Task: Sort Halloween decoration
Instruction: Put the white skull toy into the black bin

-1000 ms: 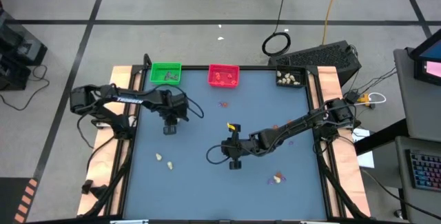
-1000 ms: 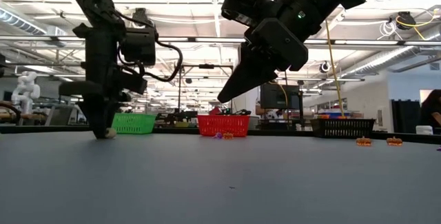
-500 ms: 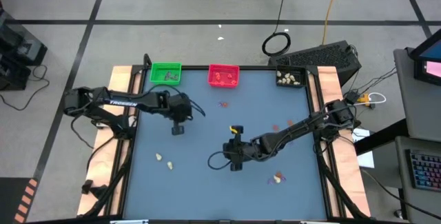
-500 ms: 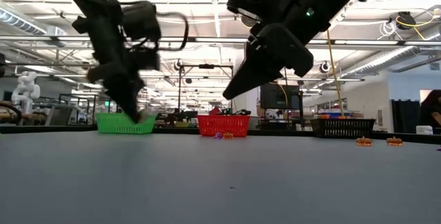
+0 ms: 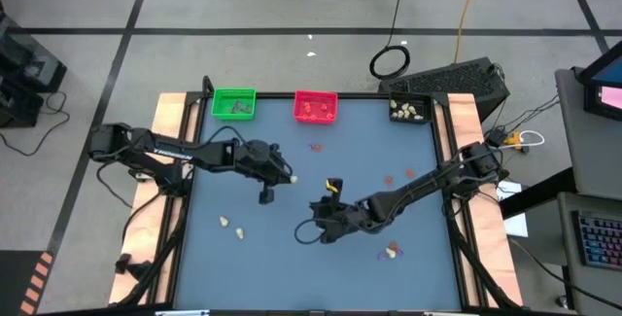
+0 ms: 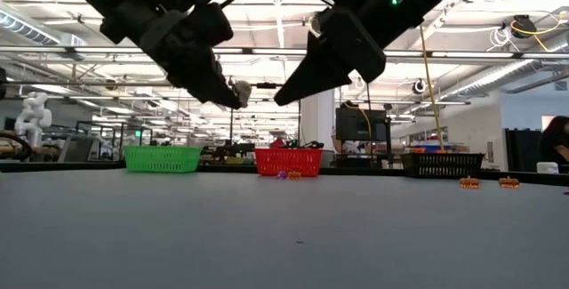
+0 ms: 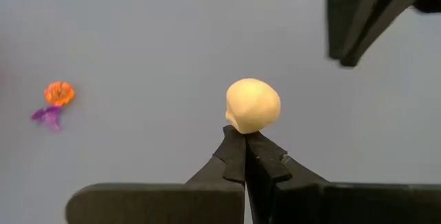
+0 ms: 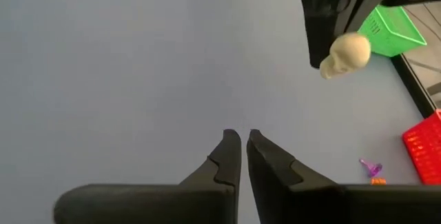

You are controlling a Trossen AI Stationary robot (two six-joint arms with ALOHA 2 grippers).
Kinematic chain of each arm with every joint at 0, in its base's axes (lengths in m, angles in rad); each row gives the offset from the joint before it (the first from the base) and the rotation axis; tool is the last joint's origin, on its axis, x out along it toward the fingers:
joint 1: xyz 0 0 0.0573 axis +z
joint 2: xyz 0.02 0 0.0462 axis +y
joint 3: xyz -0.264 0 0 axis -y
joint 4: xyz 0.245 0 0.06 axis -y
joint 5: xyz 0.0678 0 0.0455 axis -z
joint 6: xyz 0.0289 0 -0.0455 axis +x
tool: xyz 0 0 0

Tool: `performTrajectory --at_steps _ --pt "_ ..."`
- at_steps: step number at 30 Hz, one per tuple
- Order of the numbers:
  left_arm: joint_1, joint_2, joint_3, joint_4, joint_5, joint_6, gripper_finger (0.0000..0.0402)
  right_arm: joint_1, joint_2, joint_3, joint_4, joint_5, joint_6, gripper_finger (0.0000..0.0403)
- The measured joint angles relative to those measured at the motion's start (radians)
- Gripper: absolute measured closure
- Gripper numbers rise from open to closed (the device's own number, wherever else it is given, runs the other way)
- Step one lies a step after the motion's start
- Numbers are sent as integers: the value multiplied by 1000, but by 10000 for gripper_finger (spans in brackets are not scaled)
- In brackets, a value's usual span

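Sorting partly done: your left gripper (image 7: 245,136) pinches a cream-white plastic skull trinket (image 7: 253,105), aloft, well short of the black mesh tray (image 5: 409,110). Right gripper (image 8: 240,145) nearly shut, empty. Several trinkets remain loose on the bench (image 5: 292,263).

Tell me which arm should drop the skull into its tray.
Right, after the left arm hands it over. The left gripper is already shut on the cream skull, held above the table. The right gripper is empty, nearly closed over bare table.
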Motion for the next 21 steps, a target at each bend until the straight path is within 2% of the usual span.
performTrajectory --at_steps 4,7,9,13,16,21 --pt "2 14 0 40 -8 -3 401 -1 0 0 -55 -1 -16 373" --pt "1 46 -4 108 -20 -14 401 -16 0 0 -135 -11 -34 386" --pt "1 80 -18 184 -21 -27 401 -34 -1 -15 -129 -35 -42 398" --pt "1 148 -45 301 -39 -29 401 -65 -2 -106 5 -122 -75 400" --pt "1 185 -76 385 -57 -39 401 -78 -2 -198 185 -190 -85 401" --pt "1 211 -101 459 -94 -56 401 -83 -2 -310 413 -242 -95 402"
